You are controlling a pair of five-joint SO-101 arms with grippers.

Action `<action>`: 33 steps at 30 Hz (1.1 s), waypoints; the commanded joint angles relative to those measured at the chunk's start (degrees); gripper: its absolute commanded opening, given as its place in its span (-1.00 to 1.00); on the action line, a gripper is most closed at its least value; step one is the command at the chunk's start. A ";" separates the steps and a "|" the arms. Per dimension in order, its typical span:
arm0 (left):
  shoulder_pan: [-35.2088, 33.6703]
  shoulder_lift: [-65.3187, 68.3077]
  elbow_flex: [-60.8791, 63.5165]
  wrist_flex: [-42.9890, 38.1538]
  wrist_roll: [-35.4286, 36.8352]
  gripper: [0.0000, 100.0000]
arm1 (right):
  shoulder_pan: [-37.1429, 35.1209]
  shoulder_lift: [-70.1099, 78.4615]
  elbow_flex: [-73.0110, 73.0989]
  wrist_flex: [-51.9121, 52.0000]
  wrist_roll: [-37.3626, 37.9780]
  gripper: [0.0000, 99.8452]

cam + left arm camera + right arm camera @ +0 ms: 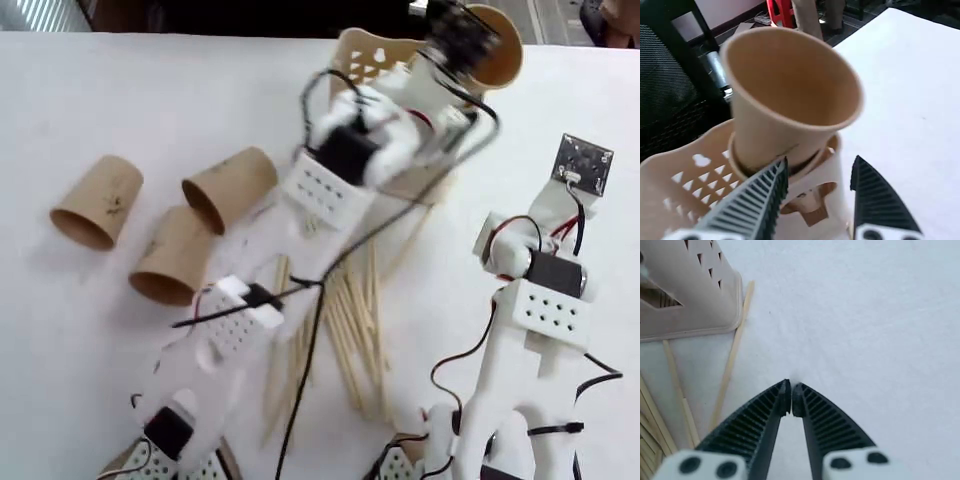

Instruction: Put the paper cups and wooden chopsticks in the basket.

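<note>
While the left gripper (820,162) is hanging over the basket (685,185) at 12 o'clock on the table (120,90), its fingers are standing spread and pinching nothing. 1 paper cup (790,95) is sitting just beyond them, tilted, its base seemingly nesting in the rim of a second cup (740,170) inside the basket; whether a finger is touching its wall, cannot tell. Step in hand, as judged: dropping off a cup, with the release looking done. The right gripper (791,389) is sitting low over bare table toward 3 o'clock, fingers pressed together on nothing, near the basket's corner and 1 stray chopstick (732,355). 3 paper cups (172,255) are lying on their sides around 9 o'clock, 2 of them appearing to touch. The wooden chopsticks (350,320) are lying fanned between the arms, from centre toward 6 o'clock, some reaching the basket's foot. The next move is probably calling for lifting the left arm clear without knocking the tilted cup, then swinging to 9 o'clock for the nearest cup, which, lying sideways, is likely needing a pinch across its rim wall.
</note>
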 commanded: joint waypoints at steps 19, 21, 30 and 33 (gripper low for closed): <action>-1.36 -18.42 -1.85 6.68 2.73 -0.58 | -0.66 -1.19 -0.26 -0.75 0.44 -0.95; -1.36 -21.76 -1.85 9.67 2.64 -0.58 | -0.66 -1.19 -0.26 -0.75 0.44 -0.95; -8.13 -36.00 -1.85 26.29 -6.33 -0.58 | -0.66 -1.19 -0.18 -0.75 0.44 -0.95; -14.99 -39.08 -1.23 31.12 -8.97 -0.58 | -0.75 -1.19 -0.18 -0.75 0.44 -0.95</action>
